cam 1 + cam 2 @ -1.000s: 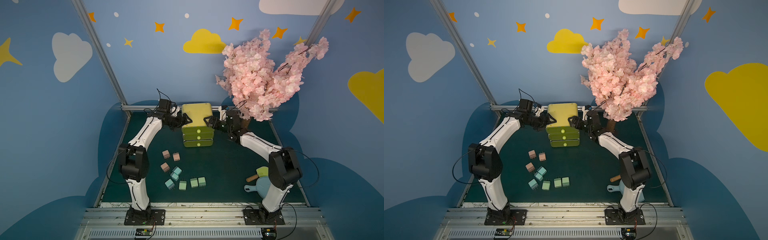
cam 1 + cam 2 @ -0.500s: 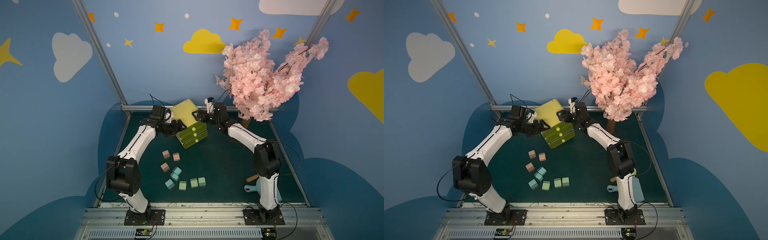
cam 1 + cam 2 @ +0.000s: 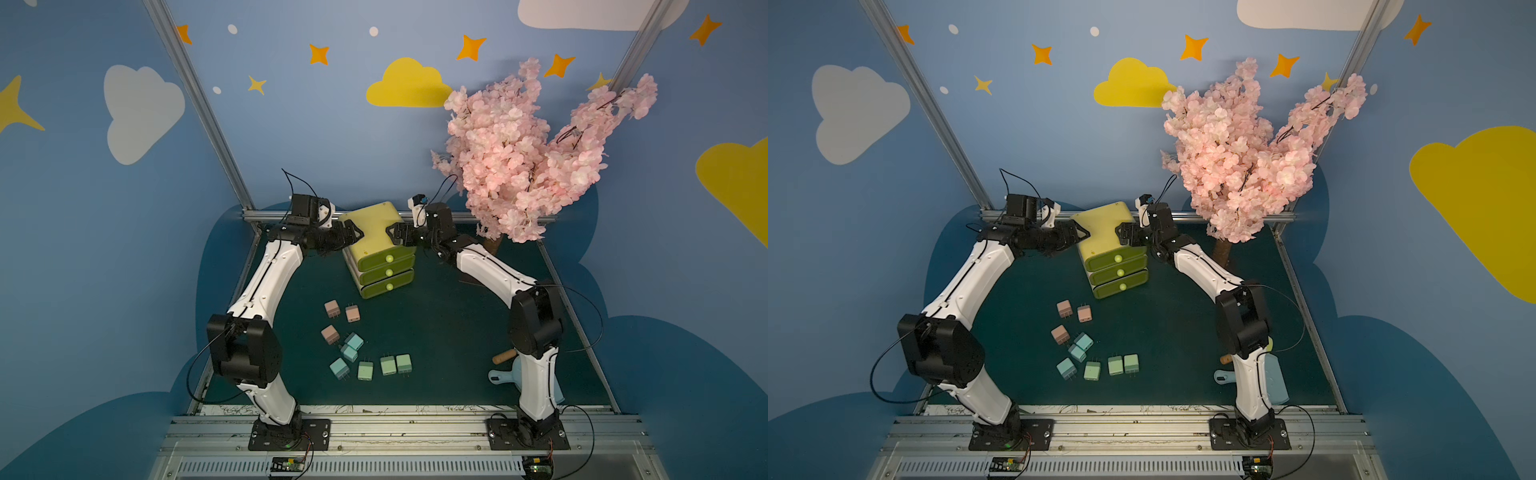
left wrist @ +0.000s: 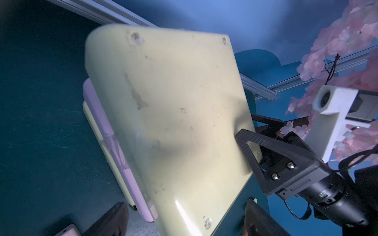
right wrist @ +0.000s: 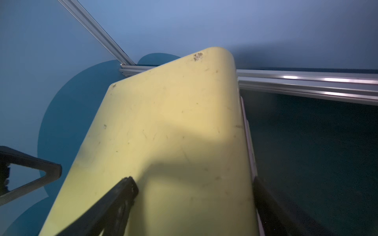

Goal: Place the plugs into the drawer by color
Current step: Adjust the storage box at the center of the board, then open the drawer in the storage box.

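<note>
Dark green counter (image 3: pixel 449 332) under cloud-painted walls: the yellow-green plastic three-drawer chest (image 3: pixel 376 243) stands at the back, all drawers shut, skewed between both arms. Left tool (image 3: pixel 351 237) and right tool (image 3: pixel 395 237) flank it, jaws apart across its top edges. Nine pastel cube-shaped plugs (image 3: pixel 353 343) lie nearer the left arm.

Stereo pair high, looking down; wrist cameras close on drawer (image 4: pixel 173 114) chest

Three pink plugs (image 3: pixel 331 308), three blue plugs (image 3: pixel 354 341), three green plugs (image 3: pixel 388 365), one drawer (image 3: pixel 376 245) chest.
</note>
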Robot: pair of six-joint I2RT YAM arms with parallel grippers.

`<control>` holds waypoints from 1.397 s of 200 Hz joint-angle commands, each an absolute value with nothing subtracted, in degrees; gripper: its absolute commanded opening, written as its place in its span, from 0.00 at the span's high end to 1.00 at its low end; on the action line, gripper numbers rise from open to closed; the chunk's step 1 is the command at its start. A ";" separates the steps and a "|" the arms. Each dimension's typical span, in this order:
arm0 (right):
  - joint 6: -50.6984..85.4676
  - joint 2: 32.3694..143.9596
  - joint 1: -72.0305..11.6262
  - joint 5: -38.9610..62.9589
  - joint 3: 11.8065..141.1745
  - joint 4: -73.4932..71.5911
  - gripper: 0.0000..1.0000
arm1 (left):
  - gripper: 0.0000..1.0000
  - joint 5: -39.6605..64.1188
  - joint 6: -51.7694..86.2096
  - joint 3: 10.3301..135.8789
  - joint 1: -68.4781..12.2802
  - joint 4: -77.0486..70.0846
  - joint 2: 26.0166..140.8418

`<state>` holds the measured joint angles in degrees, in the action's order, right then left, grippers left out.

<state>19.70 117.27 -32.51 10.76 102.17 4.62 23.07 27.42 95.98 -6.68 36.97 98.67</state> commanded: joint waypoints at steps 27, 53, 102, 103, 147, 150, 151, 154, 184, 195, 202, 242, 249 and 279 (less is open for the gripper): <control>12.80 107.02 -34.68 6.26 95.36 1.76 0.05 | 0.07 20.72 28.78 99.99 -6.26 38.81 102.37; 12.17 102.94 -36.21 4.83 87.44 -2.48 0.05 | 0.07 20.83 28.93 103.39 -6.26 40.22 105.26; 12.11 95.55 -40.26 0.79 70.82 -13.51 0.19 | 0.10 22.33 29.35 104.95 -6.38 40.33 109.55; 12.16 95.54 -40.34 0.84 70.57 -13.74 0.19 | 0.10 22.42 29.31 104.86 -6.36 40.29 109.57; 12.55 97.53 -40.81 0.83 68.35 -16.12 0.27 | 0.11 23.10 29.05 103.25 -6.59 39.05 110.28; 12.50 97.70 -40.77 0.60 68.44 -16.43 0.28 | 0.11 23.08 29.12 103.13 -6.66 38.91 110.30; 12.45 97.76 -40.73 0.56 68.41 -16.52 0.28 | 0.11 23.10 29.11 103.07 -6.62 38.88 110.30; 12.36 97.96 -40.75 0.39 68.39 -16.72 0.28 | 0.11 23.14 29.18 102.95 -6.63 38.73 110.30; 12.04 99.33 -40.58 -0.02 69.01 -18.45 0.35 | 0.11 23.03 29.08 101.47 -6.62 38.13 109.87; 12.29 99.96 -40.60 0.25 69.53 -18.84 0.37 | 0.11 23.01 29.11 100.88 -6.62 37.89 109.61; 12.62 100.34 -40.67 0.59 70.02 -18.77 0.39 | 0.11 23.03 29.05 100.75 -6.64 37.79 109.52; 14.42 101.49 -41.53 1.19 69.98 -20.04 0.44 | 0.11 23.18 29.30 100.55 -6.65 37.63 109.60; 14.66 101.68 -41.75 0.87 69.87 -20.43 0.44 | 0.11 23.20 29.35 100.55 -6.60 37.62 109.68; 15.28 102.99 -42.94 -1.29 70.13 -21.42 0.45 | 0.11 23.31 29.35 100.55 -6.64 37.70 109.43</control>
